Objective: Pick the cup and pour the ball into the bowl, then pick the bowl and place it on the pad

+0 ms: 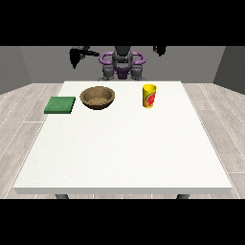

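The yellow cup (150,95) stands upright on the white table (124,153), its long axis vertical and its open mouth pointing up; a red and green mark shows on its side. It sits toward the far edge, right of centre in the view. The ball cannot be made out inside it from here. The brown bowl (98,97) rests well apart to its left, rim up, and the flat green pad (60,105) lies just left of the bowl, near the table's left edge.

Both hands are raised beside the robot's shoulders, above the far edge: the hand at the view's left (76,56) and the hand at the view's right (159,49). Whether their fingers are spread or curled I cannot tell.

The table stands on pale wood-plank flooring (21,110) with grey walls (43,60) behind.
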